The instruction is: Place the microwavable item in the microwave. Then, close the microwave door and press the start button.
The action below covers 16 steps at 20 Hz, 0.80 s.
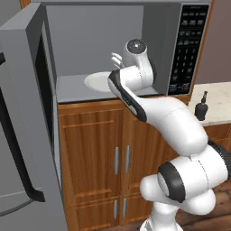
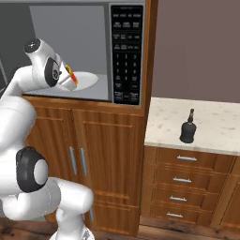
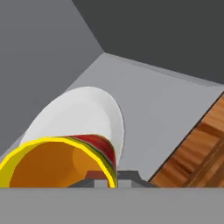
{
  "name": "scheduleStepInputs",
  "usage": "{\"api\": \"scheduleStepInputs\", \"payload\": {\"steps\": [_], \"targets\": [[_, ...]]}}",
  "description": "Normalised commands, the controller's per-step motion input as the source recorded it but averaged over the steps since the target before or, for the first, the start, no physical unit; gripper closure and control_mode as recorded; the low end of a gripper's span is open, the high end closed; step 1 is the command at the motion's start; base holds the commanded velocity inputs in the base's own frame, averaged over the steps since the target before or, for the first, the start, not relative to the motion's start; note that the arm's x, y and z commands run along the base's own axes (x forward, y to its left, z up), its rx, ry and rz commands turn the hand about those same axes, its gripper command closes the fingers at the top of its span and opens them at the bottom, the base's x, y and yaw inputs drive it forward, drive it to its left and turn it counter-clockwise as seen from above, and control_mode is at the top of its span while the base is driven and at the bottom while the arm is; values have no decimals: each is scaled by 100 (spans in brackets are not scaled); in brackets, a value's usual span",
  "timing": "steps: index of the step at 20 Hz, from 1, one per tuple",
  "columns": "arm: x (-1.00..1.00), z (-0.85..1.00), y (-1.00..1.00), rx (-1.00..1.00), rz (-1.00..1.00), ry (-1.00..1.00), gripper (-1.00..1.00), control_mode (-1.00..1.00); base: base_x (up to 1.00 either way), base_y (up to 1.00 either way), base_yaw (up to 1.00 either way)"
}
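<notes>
My gripper (image 2: 71, 80) is shut on the microwavable item (image 2: 69, 73), a small yellow cup with a red mark. It hovers inside the microwave (image 1: 81, 40), at the near edge of the white round plate (image 1: 97, 81). In the hand view the cup (image 3: 57, 162) sits close to the lens, its yellow rim and orange-brown inside facing me. The plate (image 3: 83, 113) lies just beyond it on the grey floor. The gripper (image 3: 111, 179) shows at the bottom of that view. The microwave door (image 1: 25, 90) stands wide open at the left, with its dark handle (image 1: 18, 153) lower down.
The black keypad panel (image 1: 187, 45) fills the microwave's right side. A black narrow-necked bottle (image 2: 188, 129) stands on the pale counter (image 2: 215, 122) to the right. Brown wooden cabinet doors (image 1: 103, 153) lie below the microwave, with drawers (image 2: 187, 183) under the counter.
</notes>
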Motion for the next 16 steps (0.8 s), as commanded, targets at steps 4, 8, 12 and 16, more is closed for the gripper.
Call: {"api": "scheduleStepInputs", "payload": {"steps": [4, 8, 12, 16], "targets": [[75, -15, 10, 1, 0, 13, 100, -100, 0, 0, 0], [69, -31, 3, 0, 0, 25, 100, -100, 0, 0, 0], [61, -16, 7, 0, 0, 15, 100, -100, 0, 0, 0], [19, -6, 6, 0, 0, 3, -100, -100, 0, 0, 0]]}}
